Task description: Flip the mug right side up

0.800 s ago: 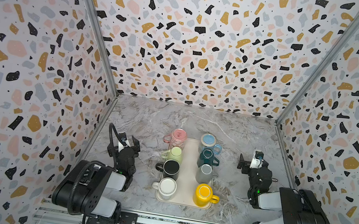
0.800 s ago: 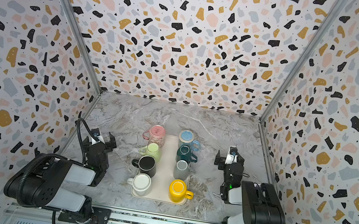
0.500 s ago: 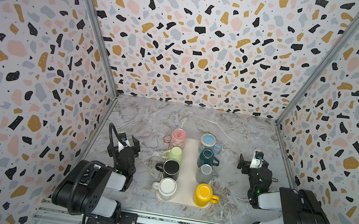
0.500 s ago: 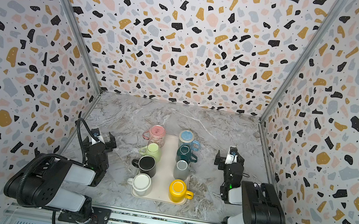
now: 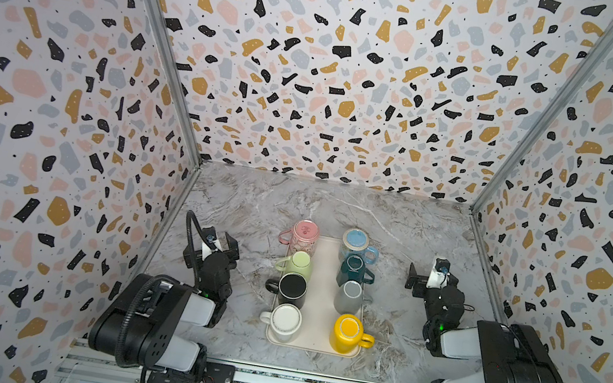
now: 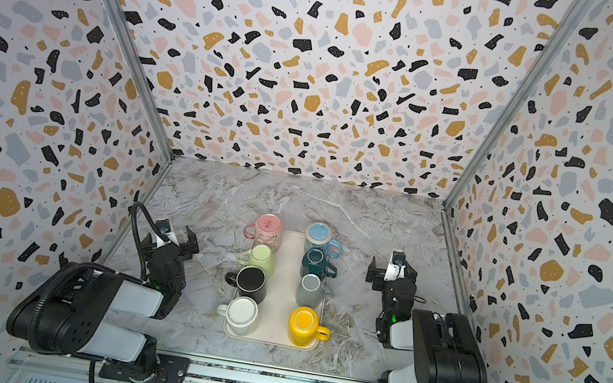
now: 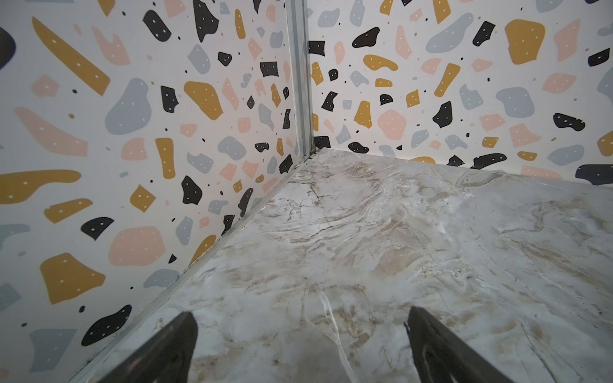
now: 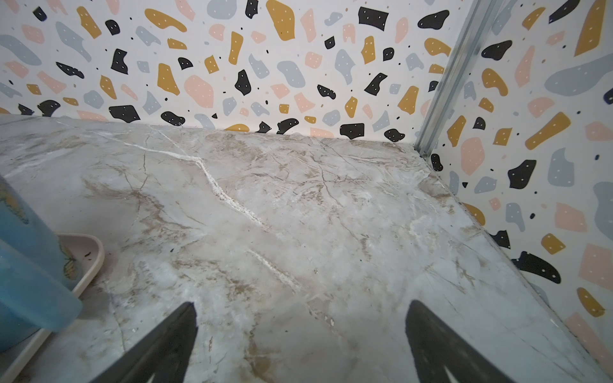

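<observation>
While the left hand and right hand are hovering released and empty, the mugs, seemingly bottom-up, are standing in two rows on the tray between them, each row nearer one hand.

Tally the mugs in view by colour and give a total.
Pink mug: 1
Light blue mug: 1
Light green mug: 1
Dark teal mug: 1
Black mug: 1
Grey mug: 1
White mug: 1
Yellow mug: 1
Total: 8
</observation>
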Tool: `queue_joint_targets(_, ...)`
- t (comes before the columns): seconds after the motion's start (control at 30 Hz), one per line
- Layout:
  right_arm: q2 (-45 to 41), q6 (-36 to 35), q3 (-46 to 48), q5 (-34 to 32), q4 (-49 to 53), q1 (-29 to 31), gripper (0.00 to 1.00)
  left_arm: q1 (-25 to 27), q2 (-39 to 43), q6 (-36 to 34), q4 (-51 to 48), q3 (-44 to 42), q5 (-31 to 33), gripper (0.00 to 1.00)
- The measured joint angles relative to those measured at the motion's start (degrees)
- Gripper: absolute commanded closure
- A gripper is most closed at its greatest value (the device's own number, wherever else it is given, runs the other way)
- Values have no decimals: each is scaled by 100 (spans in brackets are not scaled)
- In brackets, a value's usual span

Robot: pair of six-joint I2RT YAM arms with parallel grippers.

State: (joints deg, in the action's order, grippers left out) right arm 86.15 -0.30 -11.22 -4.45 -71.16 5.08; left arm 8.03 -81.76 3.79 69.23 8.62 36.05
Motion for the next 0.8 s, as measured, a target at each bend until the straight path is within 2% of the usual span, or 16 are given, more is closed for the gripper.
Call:
queue_joint_targets(0.47,-50,-11,-17,-17,96,11,3,0,15,-2,-4,0,-2,0)
queue_joint_targets(0.57,-468,-22,-221,-85,791,46,3,0,330,-11,-503,101,-2,0)
queue_joint_targets(0.63,-914,-33,-459,-122,1311,59,3,2,802,15,-1207,413,31,0)
queue_joint_targets(0.8,-1950,127,-1276,-136,2949,122,4,0,1963,343,-2098,898,92,0)
